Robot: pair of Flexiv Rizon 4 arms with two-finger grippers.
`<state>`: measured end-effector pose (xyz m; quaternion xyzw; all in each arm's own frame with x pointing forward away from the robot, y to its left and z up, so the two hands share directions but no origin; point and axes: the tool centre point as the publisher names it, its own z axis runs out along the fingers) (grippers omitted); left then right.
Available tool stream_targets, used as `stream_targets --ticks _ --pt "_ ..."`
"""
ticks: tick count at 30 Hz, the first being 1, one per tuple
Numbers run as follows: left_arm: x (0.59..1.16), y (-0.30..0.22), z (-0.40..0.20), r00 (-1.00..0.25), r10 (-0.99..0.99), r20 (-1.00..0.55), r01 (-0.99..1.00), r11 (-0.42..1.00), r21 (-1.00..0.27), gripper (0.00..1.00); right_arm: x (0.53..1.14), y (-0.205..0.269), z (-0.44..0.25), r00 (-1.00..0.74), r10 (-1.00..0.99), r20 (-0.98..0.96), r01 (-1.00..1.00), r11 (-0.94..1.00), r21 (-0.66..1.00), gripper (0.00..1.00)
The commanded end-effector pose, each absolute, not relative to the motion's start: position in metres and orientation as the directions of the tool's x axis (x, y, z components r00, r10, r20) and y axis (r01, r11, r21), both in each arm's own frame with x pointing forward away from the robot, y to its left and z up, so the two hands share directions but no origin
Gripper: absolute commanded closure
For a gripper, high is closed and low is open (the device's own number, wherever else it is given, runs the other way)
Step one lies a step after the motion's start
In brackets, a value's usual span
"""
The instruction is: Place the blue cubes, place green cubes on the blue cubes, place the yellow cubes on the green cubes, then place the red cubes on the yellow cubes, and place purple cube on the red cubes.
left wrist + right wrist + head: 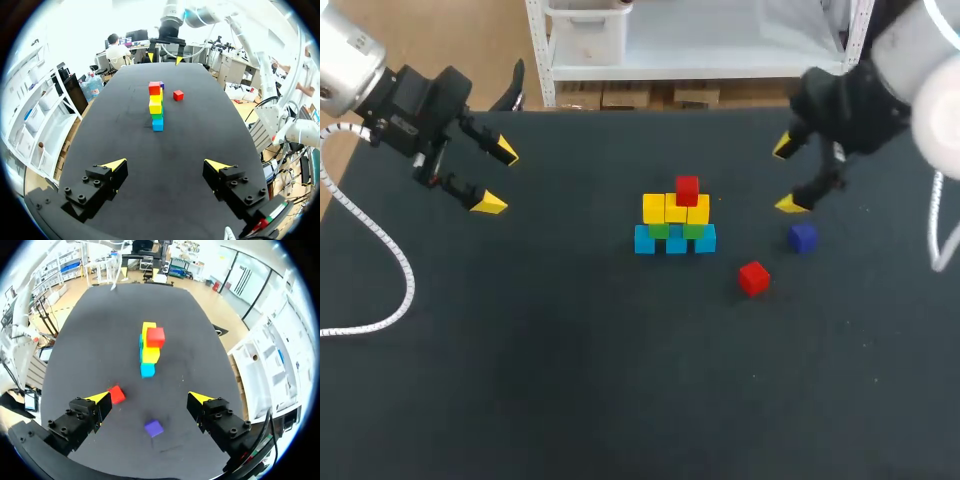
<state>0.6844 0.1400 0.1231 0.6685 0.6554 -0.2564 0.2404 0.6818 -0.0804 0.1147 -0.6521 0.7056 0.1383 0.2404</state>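
Observation:
A stack of cubes (676,225) stands mid-table: a row of blue cubes (675,241) at the bottom, green cubes (660,230) on them, yellow cubes (675,209) above, and one red cube (687,189) on top. A loose red cube (753,278) lies to its front right and a purple cube (803,237) to its right. My right gripper (787,176) hangs open just behind the purple cube. In the right wrist view the purple cube (154,428) lies below the open gripper (149,398), and the loose red cube (117,394) lies beside one finger. My left gripper (498,177) is open and empty at the far left.
The dark table (570,380) stretches wide in front of the stack. A white cable (395,260) from my left arm loops over the table's left side. In the left wrist view the stack (156,107) stands well ahead of the open gripper (166,165).

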Motion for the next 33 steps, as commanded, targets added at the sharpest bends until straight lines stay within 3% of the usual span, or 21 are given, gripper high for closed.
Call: stream_targets --ticks 1,10,21,33 --pt "0.684 0.141 0.123 0.013 0.751 -0.66 1.0 -0.028 -0.012 0.0 0.671 -0.1 0.11 0.04 -0.771 -0.636 -0.984 0.081 -0.159 0.0" --pt "0.684 0.141 0.123 0.013 0.751 -0.66 1.0 -0.028 -0.012 0.0 0.667 -0.112 0.107 0.173 -0.769 -0.615 -0.984 -0.104 -0.147 0.0" --pt "0.684 0.141 0.123 0.013 0.751 -0.66 1.0 -0.028 -0.012 0.0 0.653 -0.086 0.094 0.314 -0.855 -0.412 -0.949 -0.274 -0.155 0.0" --pt "0.684 0.141 0.123 0.013 0.751 -0.66 1.0 -0.028 -0.012 0.0 0.639 -0.064 0.062 0.502 -0.762 -0.409 -0.855 -0.507 -0.106 0.0"
